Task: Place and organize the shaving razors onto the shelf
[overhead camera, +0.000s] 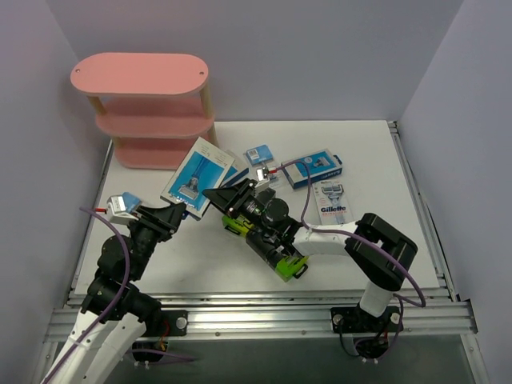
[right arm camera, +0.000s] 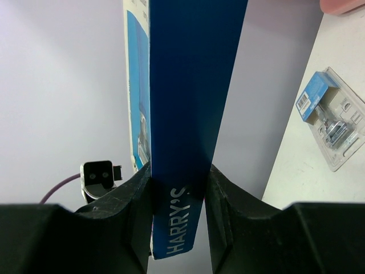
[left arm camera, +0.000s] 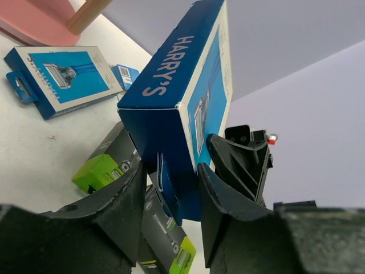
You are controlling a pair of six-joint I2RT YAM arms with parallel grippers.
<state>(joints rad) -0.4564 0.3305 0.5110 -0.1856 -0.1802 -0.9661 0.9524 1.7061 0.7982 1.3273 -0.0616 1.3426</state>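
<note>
A flat blue-and-white Harry's razor box [overhead camera: 194,174] is held up above the table between both arms. My right gripper [overhead camera: 218,194] is shut on its narrow blue edge [right arm camera: 188,85], fingers pressed on both faces. My left gripper [overhead camera: 186,210] closes around the box's lower end [left arm camera: 171,114], both fingers touching it. The pink three-tier shelf [overhead camera: 140,74] stands at the back left, its boards bare; a corner of it shows in the left wrist view [left arm camera: 28,20].
On the table lie another blue-and-white box [left arm camera: 63,77], a blue box [overhead camera: 316,169], a Gillette pack [overhead camera: 334,202], small blister packs [overhead camera: 258,154] [right arm camera: 333,117] and two black boxes with lime ends [overhead camera: 276,256] [left arm camera: 108,162] under the right arm.
</note>
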